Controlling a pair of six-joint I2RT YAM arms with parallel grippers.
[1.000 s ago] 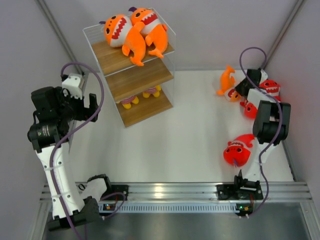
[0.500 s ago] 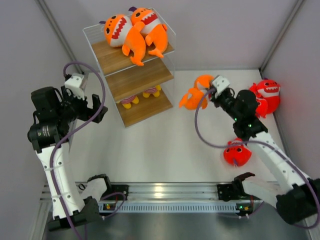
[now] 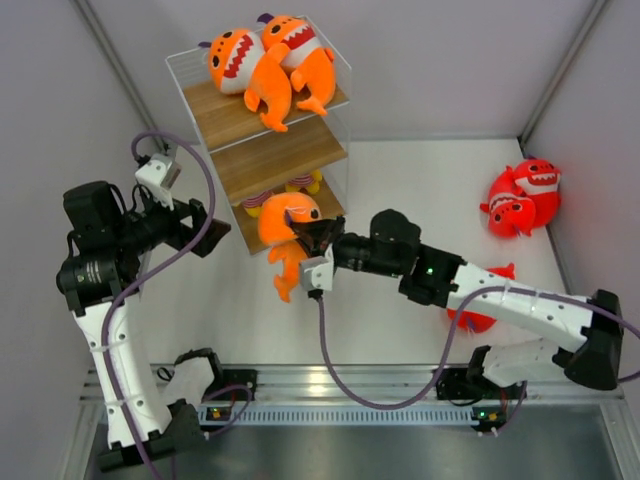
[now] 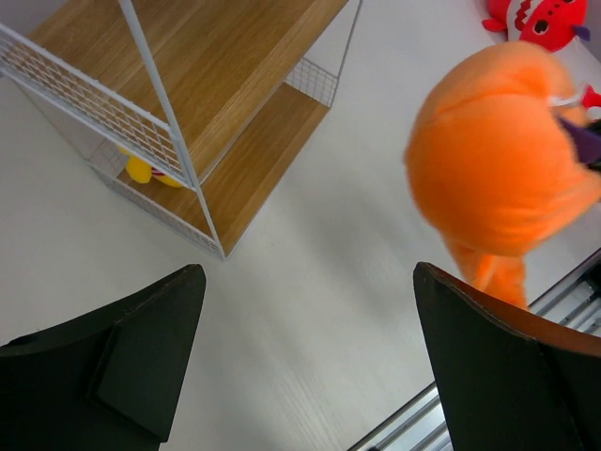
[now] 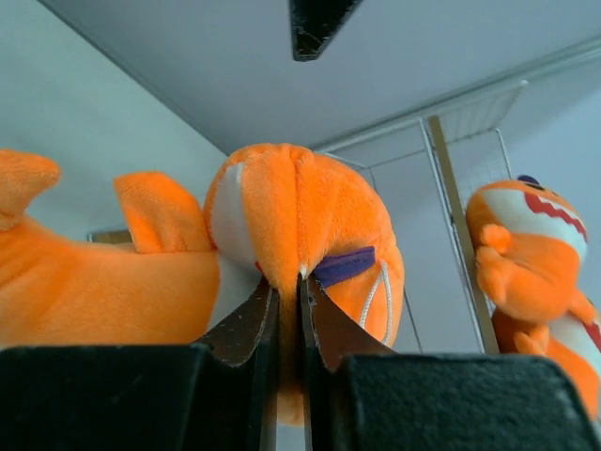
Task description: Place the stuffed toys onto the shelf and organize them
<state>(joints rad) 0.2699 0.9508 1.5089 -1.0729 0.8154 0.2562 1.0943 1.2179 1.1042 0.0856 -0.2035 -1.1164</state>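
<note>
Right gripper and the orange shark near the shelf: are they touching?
Touching. The right wrist view shows the right gripper pinching a fold of the orange shark.

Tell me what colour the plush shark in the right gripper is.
The soft plush shark is orange with a small purple mark; clearest in the right wrist view.

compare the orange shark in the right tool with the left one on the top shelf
The held orange shark is pinched in the right tool, tail hanging down before the shelf's lowest tier; the top-shelf shark lies on the top board, toothy mouth up. The top-shelf shark leans against a second orange shark; the held orange shark has none beside it. Both are orange plush.
</note>
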